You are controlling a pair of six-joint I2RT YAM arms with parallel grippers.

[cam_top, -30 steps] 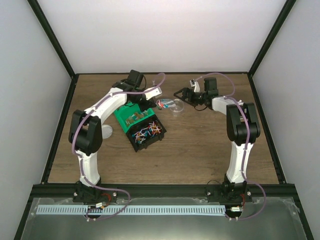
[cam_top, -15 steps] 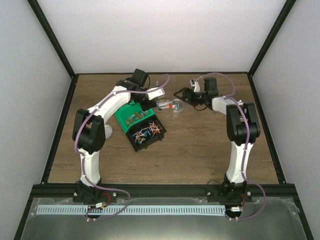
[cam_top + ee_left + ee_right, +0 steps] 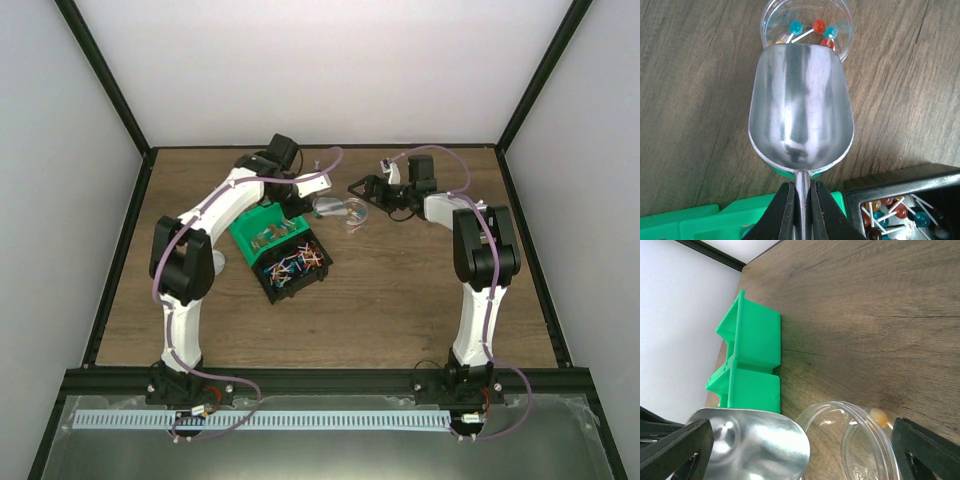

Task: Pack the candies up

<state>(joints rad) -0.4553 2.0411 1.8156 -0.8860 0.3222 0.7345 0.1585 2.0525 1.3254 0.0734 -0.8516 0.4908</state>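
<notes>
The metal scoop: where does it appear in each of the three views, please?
Top external: the metal scoop lies just above the picture's centre.
Left wrist: it fills the middle.
Right wrist: it is at the bottom left.
Shared landmark: the clear round container at its tip.

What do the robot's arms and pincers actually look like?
The left arm and right arm are white tubes with chunky black joints, each trailed by a loose lilac cable. The left end effector and right end effector are black, slim and two-pronged.
</notes>
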